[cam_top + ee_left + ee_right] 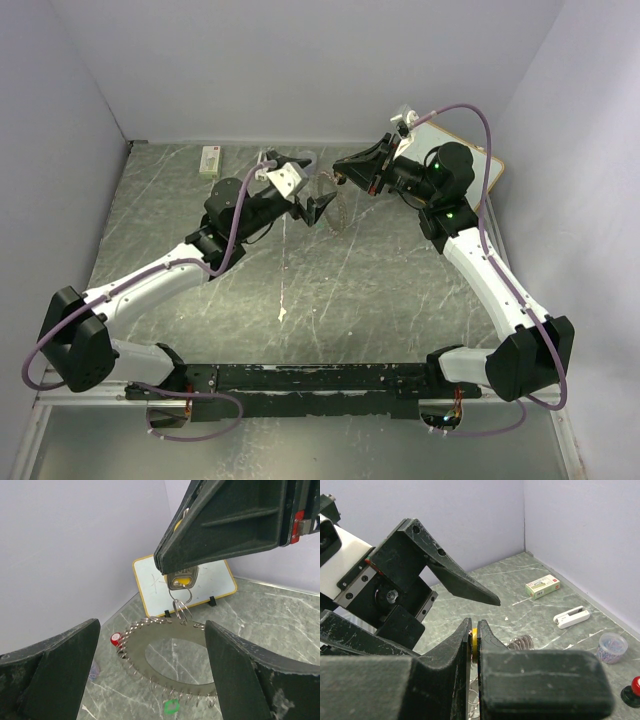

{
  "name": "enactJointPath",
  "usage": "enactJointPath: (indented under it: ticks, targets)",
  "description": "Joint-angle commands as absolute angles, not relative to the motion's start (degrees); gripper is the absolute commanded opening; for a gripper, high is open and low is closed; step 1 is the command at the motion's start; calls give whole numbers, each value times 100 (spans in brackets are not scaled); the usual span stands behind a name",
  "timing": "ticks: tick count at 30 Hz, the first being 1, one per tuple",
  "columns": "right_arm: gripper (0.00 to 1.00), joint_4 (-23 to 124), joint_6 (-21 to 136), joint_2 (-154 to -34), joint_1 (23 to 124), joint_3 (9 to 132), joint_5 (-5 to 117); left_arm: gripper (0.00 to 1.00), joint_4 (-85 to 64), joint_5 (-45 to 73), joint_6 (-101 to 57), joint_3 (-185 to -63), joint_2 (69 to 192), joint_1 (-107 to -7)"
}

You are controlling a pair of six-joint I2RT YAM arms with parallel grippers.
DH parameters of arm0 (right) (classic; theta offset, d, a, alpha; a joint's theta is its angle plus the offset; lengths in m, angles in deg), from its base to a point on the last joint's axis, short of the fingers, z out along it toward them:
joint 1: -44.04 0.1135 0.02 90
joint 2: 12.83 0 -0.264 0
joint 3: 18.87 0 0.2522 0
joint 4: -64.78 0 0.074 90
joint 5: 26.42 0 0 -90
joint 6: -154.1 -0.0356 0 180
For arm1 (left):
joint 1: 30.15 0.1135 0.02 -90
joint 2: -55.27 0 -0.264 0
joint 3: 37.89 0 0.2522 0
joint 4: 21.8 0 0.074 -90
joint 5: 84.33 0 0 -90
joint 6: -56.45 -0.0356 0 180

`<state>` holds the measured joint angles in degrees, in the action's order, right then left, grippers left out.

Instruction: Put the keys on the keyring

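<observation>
While right fingers [447, 680] pinch yellow key [475, 639], left fingers [55, 672] gape.

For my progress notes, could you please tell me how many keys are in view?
2. The yellow key is pinched in the right gripper above the keyring; the green key sits by its near rim. Others could be hidden.

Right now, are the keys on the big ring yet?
Nothing looks finished yet. In hand: the right gripper pinches the yellow key, and its wire loop is at the keyring's toothed rim; I can't tell if it's hooked on. The left gripper is open and holds nothing. Left to do: the green key lies on the table, off the ring.
</observation>
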<state>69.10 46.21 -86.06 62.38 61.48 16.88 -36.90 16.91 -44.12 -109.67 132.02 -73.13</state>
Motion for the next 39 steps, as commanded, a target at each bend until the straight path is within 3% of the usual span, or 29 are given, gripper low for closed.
enactJointPath:
  ticks: [1,14,17,24,28,31,32,33,39]
  targets:
    - [0,7077,4629,-8551,6236,6254,1693,96,-3865,1881,-4476,-11238,13216,-7365]
    - [0,7088,4617,-8540,6252,6255,1678,95,-3902,1906,-4419,-11487,13534,-7374]
    - [0,7072,4627,-8543,6255,6257,1686,90,-3870,1902,-4418,-11530,13575,-7374]
    - [0,7070,4631,-8535,6255,6247,1691,66,-3857,1903,-4427,-11548,13600,-7374]
    - [0,7045,4643,-8517,6254,6236,1724,45,-3877,1916,-4427,-11499,13562,-7372]
    - [0,7012,4666,-8517,6248,6233,1762,23,-3884,1925,-4440,-11453,13508,-7374]
    - [0,7003,4675,-8509,6249,6224,1777,11,-3907,1918,-4434,-11419,13489,-7373]
    - [0,6989,4685,-8508,6251,6226,1814,7,-3949,1908,-4436,-11376,13456,-7370]
    - [0,6879,4741,-8476,6245,6185,1958,7,-4449,1798,-4330,-10960,13203,-7374]
